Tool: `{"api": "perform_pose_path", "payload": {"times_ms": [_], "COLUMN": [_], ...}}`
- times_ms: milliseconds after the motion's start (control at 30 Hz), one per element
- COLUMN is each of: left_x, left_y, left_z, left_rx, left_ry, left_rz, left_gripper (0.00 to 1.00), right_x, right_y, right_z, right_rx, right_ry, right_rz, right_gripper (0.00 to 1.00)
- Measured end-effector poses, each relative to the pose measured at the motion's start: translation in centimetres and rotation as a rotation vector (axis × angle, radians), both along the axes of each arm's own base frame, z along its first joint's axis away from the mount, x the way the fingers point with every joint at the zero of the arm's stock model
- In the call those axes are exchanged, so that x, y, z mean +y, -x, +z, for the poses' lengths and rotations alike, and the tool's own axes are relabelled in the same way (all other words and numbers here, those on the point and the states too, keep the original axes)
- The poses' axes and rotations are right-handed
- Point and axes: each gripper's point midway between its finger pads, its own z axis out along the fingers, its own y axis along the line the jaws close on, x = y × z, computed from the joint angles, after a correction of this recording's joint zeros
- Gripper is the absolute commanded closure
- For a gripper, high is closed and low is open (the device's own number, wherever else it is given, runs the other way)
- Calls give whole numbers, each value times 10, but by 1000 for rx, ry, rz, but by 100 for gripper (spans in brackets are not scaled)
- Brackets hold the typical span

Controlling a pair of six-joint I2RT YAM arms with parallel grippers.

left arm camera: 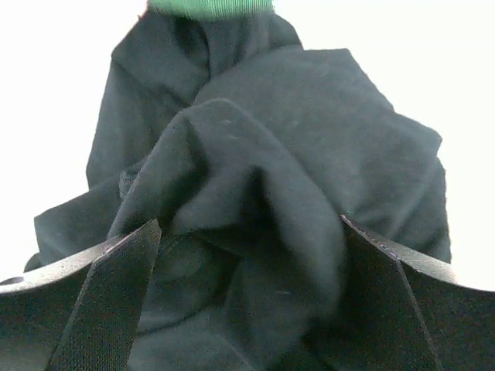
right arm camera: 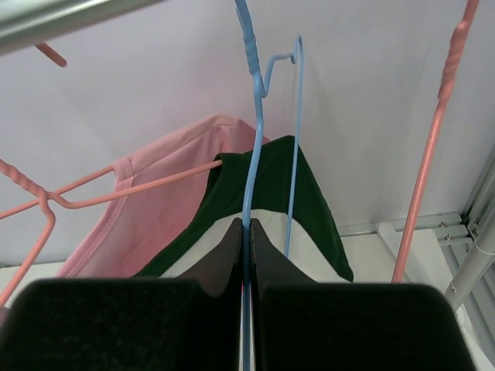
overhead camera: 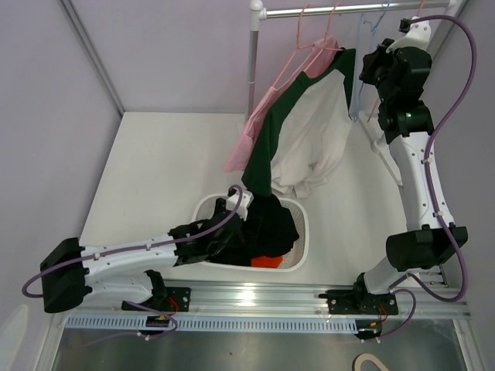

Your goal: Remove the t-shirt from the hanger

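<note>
A white t-shirt with dark green sleeves point(overhead camera: 313, 124) hangs from a pink wire hanger on the rail. One dark sleeve trails down into the basket. My right gripper point(overhead camera: 371, 71) is up at the rail, shut on a blue hanger's wire point(right arm camera: 255, 116), with the fingertips point(right arm camera: 247, 224) pinched round it just above the shirt's shoulder point(right arm camera: 271, 178). My left gripper point(overhead camera: 236, 202) is low at the basket. Its fingers point(left arm camera: 124, 278) stand wide apart around a thick bunch of the dark fabric point(left arm camera: 263, 170).
A pink shirt point(overhead camera: 251, 127) on a pink hanger point(right arm camera: 116, 189) hangs just left of the t-shirt. Another pink hanger point(right arm camera: 441, 116) hangs at the right. A white laundry basket point(overhead camera: 303, 232) below holds dark and orange clothes point(overhead camera: 265, 261). The rack's post point(overhead camera: 252, 62) stands behind.
</note>
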Motion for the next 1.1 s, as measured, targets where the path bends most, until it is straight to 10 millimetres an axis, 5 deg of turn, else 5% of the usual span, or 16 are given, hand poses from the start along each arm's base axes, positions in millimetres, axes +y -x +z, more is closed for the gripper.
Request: {"api": "perform_pose_path", "payload": {"times_ms": [100, 200, 367, 500, 733, 867, 1100], "left_x": [1, 4, 15, 32, 24, 22, 16], "left_y": [0, 3, 11, 13, 7, 5, -5], "left_z": [22, 68, 200, 257, 240, 229, 237], "left_rx": [-35, -85, -243, -346, -345, -340, -412], "left_ry": [43, 124, 353, 424, 310, 264, 184], "left_rz": [-8, -21, -51, -46, -67, -77, -96], "left_gripper": [0, 0, 0, 1, 1, 0, 0], "right_x": [0, -1, -3, -3, -3, -2, -5], "right_y": [7, 13, 18, 21, 19, 18, 23], "right_z": [9, 16, 21, 19, 25, 27, 22], "right_rx": [-18, -32, -31, -17, -18, -20, 19], "right_ry": [-2, -3, -9, -21, -25, -29, -35], "right_rz": [0, 0, -8, -8, -10, -10, -26], "right_gripper": [100, 100, 90, 100, 100, 81, 62]}}
